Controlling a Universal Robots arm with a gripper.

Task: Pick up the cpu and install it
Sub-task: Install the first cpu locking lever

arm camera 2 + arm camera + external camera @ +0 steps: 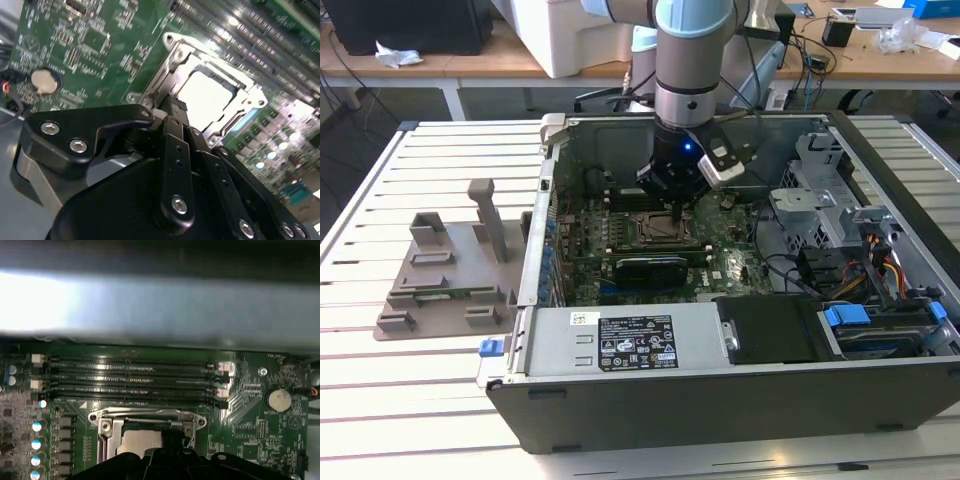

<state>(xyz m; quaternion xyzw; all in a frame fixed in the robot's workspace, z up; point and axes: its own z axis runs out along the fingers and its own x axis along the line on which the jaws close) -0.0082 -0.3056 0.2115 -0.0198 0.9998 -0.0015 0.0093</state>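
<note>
The cpu (207,92) is a pale silvery square lying flat inside the metal-framed socket (170,55) on the green motherboard; it also shows in the first wrist view (137,442). My gripper (677,213) reaches down into the open computer case (720,400), right over the socket (655,228). Its black fingers (173,107) are drawn together into one narrow tip at the socket's edge, beside the cpu. I see nothing held between them. The gripper's body hides part of the socket in both wrist views.
A grey plastic tray (450,270) with upright posts sits outside the case at the exterior view's left. Memory slots (130,375) run beside the socket, and a coin battery (277,399) sits nearby. A power supply (620,340), drive cage (820,190) and cables (880,270) crowd the case.
</note>
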